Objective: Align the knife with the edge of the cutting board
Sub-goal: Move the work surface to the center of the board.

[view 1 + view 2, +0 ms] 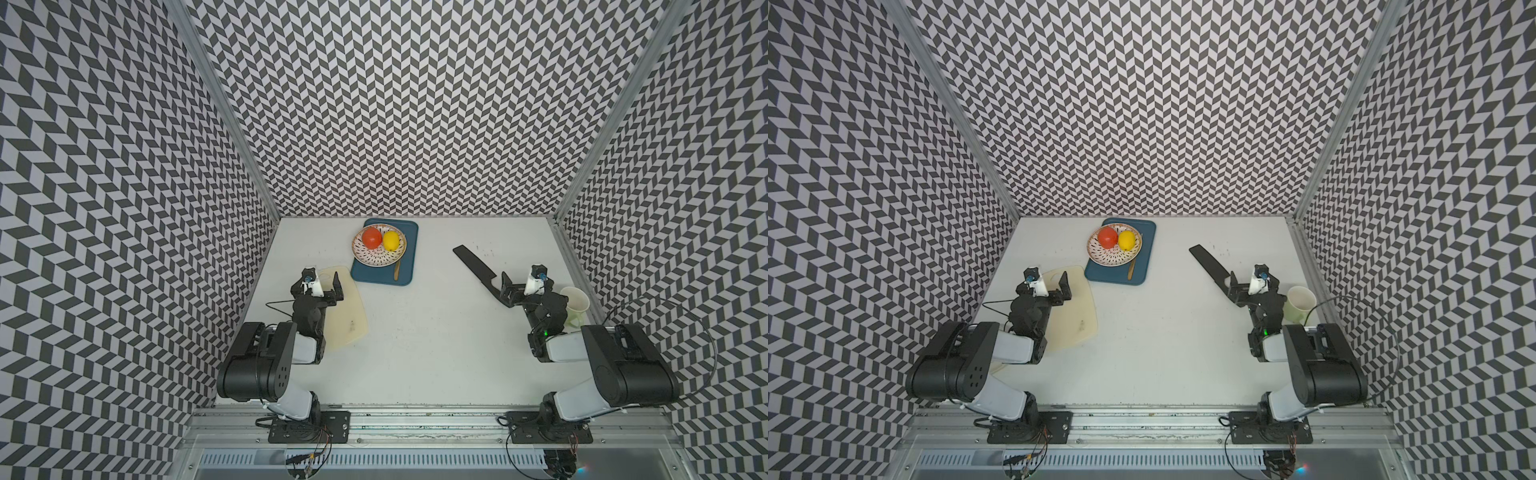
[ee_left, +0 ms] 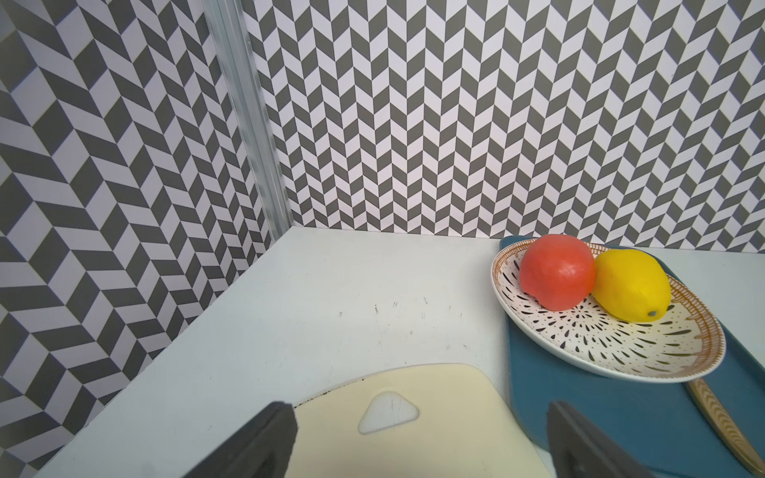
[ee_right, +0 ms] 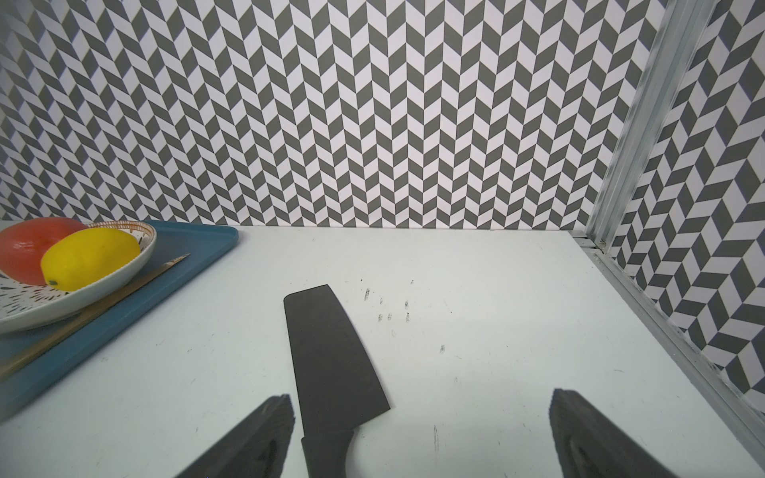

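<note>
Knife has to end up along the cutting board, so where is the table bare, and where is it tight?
Bare: the wide stretch of table between the cutting board and the knife, running from the blue tray to the near edge. Tight: the board's far corner lies close to the tray, and the cup crowds the right edge.

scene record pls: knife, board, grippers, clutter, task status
knife: flat on table, right side, angled, far from board
board: left side, flat
left gripper: open, over board's far end, holding nothing
right gripper: open, knife handle between jaws, not gripped
clutter: tray with plate, red fruit, lemon, utensil; cup at right edge
status: not aligned yet
</note>
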{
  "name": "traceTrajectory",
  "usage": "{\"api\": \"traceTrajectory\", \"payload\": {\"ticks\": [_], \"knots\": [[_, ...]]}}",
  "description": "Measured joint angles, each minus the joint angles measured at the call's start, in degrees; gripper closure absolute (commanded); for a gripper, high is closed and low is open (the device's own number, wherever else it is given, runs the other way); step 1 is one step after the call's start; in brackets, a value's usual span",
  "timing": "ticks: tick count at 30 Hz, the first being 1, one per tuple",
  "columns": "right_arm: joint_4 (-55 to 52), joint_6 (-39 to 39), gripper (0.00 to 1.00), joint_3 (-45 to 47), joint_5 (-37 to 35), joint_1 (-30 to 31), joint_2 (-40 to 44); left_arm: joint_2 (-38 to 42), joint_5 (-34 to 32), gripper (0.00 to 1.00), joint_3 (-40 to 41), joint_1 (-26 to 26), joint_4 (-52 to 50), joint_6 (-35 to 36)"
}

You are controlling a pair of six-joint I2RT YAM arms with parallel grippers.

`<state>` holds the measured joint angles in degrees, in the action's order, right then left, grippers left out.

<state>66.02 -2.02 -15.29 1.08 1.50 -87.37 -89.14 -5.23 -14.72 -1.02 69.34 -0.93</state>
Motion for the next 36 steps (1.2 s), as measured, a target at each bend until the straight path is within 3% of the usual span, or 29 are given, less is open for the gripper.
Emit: {"api": "traceTrajectory", "payload": {"ticks": [12, 15, 20, 24, 28, 32, 36], "knots": [[0.2, 0.0, 0.00, 0.0, -0.9, 0.4, 0.0, 0.3, -1.5, 0.00, 0.0, 0.0, -0.5, -0.2], [-3.8, -0.1, 0.00, -0.3, -3.3, 1.8, 3.2, 4.0, -5.8, 0.00, -3.4, -0.9, -8.8, -0.7], [-14.7, 4.0, 0.00, -5.2, -6.6, 3.3, 16.0, 10.7, -13.1, 0.00, -20.1, -2.5, -27.8, -3.1], [-24.1, 14.2, 0.00, -12.4, -7.6, 3.3, 22.6, 16.9, -18.5, 0.00, -30.5, -2.7, -39.7, -10.5], [-34.0, 25.5, 0.00, -20.3, -6.1, 3.3, 23.6, 21.5, -22.6, 0.00, -37.5, -2.5, -49.7, -21.1], [-38.4, 29.8, 0.00, -23.1, 1.2, 3.6, 21.3, 25.2, -21.8, 0.00, -34.8, -2.9, -52.0, -26.7], [-41.9, 31.6, 0.00, -23.5, 5.8, 6.8, 16.6, 23.5, -21.6, 0.02, -28.7, -5.4, -55.5, -33.6]]}}
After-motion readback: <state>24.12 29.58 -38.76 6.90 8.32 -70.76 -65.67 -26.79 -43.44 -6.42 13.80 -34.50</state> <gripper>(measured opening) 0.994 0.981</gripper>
